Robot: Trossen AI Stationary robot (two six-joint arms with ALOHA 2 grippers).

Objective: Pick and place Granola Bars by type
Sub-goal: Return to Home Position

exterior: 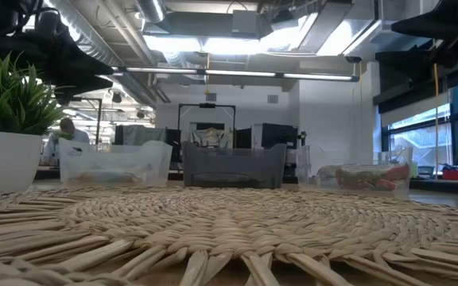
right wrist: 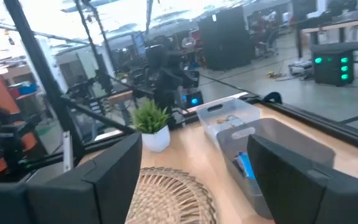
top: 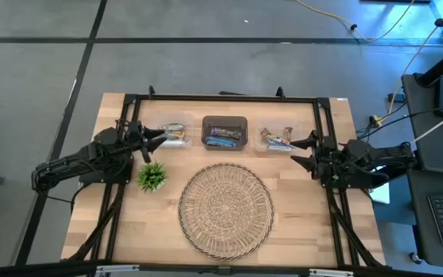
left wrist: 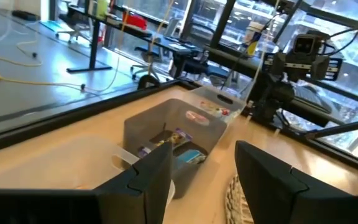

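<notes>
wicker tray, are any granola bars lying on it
No, the high view shows the wicker tray bare, with the granola bars lying in the three bins beyond it.

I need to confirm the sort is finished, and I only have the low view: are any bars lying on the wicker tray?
Observer: No. From above, the wicker tray carries no bars.
Operator: What is inside the dark bin? Its wall blocks my view.
Observer: The dark middle bin holds the blue bars.
Operator: And the grippers?
Observer: The left gripper is near the left clear bin and the right gripper is near the right clear bin. Both are open and empty.
</notes>
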